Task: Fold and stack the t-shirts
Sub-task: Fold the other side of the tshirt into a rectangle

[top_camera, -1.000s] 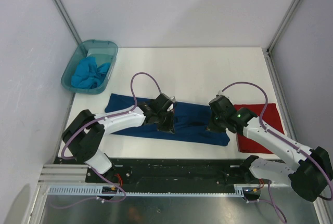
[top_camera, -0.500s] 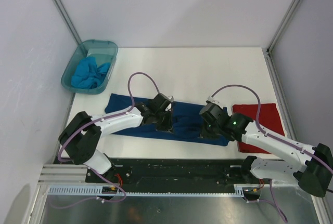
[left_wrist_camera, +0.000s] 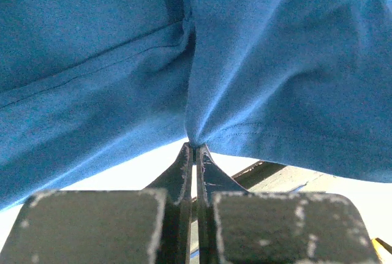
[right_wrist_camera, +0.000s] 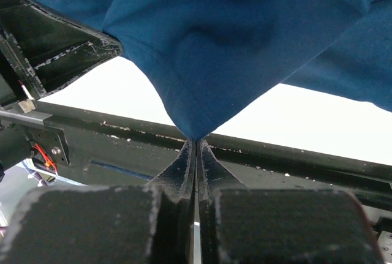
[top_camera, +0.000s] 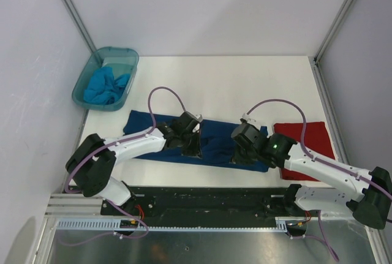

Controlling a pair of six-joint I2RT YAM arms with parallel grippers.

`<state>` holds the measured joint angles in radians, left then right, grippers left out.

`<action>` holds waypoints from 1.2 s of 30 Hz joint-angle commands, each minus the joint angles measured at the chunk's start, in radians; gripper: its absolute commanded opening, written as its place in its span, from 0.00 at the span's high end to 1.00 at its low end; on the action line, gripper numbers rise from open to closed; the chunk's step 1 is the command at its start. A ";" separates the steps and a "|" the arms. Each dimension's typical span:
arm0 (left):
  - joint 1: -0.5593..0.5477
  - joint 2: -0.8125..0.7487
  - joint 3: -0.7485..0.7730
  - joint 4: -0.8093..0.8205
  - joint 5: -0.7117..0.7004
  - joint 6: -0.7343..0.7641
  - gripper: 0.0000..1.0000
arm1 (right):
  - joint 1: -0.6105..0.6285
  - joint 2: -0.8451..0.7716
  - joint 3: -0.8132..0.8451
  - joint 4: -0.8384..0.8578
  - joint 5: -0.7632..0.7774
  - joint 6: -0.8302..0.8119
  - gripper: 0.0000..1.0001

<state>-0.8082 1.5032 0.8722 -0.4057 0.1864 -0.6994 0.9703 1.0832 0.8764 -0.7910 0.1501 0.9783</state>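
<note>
Left claw (left_wrist_camera: 195, 149) clamped on navy t-shirt (top_camera: 214, 144), right claw (right_wrist_camera: 195, 141) likewise, tips seemingly hidden from above

Robot lab test cell

A white counter (top_camera: 245, 86) is boxed in on the left, right and far sides by plain pale panels (top_camera: 202, 7) set in bare aluminium posts (top_camera: 71, 10). At its near edge a left arm (top_camera: 131, 144) and a right arm (top_camera: 318, 166) are bolted to a black plate (top_camera: 208, 199). A slotted cable duct (top_camera: 184, 227) and sheet metal (top_camera: 214, 248) lie nearer.
</note>
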 commanded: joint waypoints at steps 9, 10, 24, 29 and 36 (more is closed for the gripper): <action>0.012 -0.013 0.018 0.005 -0.001 0.024 0.97 | -0.033 0.060 0.064 -0.056 0.087 -0.032 1.00; 0.013 0.000 0.035 0.006 0.000 0.027 0.96 | -0.060 0.067 0.063 -0.056 0.087 -0.054 1.00; 0.065 0.264 0.322 0.006 0.042 0.034 0.83 | -0.446 0.225 0.064 0.144 -0.032 -0.317 1.00; 0.083 0.306 0.384 0.007 0.042 0.035 0.62 | -0.488 0.285 0.064 0.181 -0.052 -0.335 1.00; 0.095 0.304 0.385 0.011 0.015 0.060 0.43 | -0.544 0.322 0.058 0.204 -0.051 -0.345 0.99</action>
<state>-0.7216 1.8133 1.2274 -0.4046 0.2123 -0.6708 0.4606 1.3937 0.9081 -0.6273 0.1017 0.6571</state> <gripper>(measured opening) 0.559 0.009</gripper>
